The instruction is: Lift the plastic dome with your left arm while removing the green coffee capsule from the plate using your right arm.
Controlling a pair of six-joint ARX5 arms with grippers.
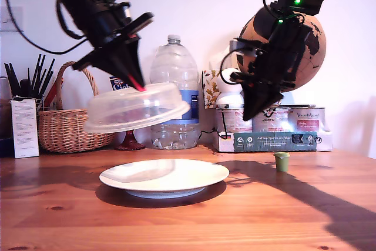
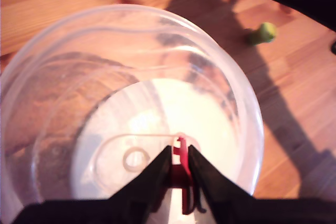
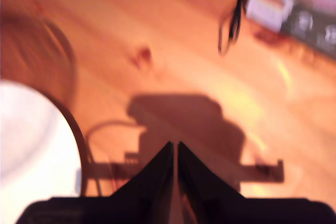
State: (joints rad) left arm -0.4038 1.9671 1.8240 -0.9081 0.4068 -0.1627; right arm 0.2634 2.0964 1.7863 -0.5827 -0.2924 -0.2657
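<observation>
Nothing lies on the plate [image 1: 164,176], bare beneath my first gripper [image 2: 179,167], which pinches the red tab [image 2: 180,150] of the plastic dome [image 1: 136,108] and holds it tilted in the air. My second gripper [image 3: 174,153] hangs with fingertips together, empty; the green coffee capsule [image 1: 282,161] stands on the counter [image 1: 294,216] below it.

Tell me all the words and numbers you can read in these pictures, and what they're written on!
None of the writing can be read for sure.
White carton at the exterior view's left: small print, too tiny to read.
Water bottle: blue label, blurred.
Dark box under the tins: white lettering and icons, too small.
Tins by the globe: label script, blurred.
Blue-and-white pack behind the plastic dome: mostly hidden.
</observation>
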